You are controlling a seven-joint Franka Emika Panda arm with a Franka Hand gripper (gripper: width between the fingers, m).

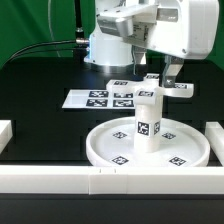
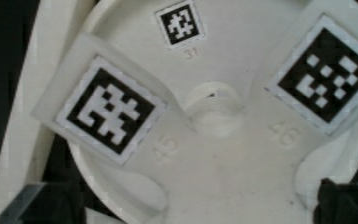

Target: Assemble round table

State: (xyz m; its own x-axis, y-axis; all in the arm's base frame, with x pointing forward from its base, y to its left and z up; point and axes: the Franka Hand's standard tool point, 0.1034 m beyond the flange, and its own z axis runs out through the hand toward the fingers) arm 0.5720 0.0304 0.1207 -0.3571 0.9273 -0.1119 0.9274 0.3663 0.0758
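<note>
Pincer (image 1: 168, 80) fingertips visible just above cross piece (image 1: 152, 93) atop post (image 1: 148, 125).

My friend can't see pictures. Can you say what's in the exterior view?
A white post stands upright in a round white disc on a black table. The gripper hangs by a cross piece atop the post.

A marker board (image 1: 108, 98) lies on the black table (image 1: 40, 100) (white border bars (image 1: 50, 181) around).
</note>
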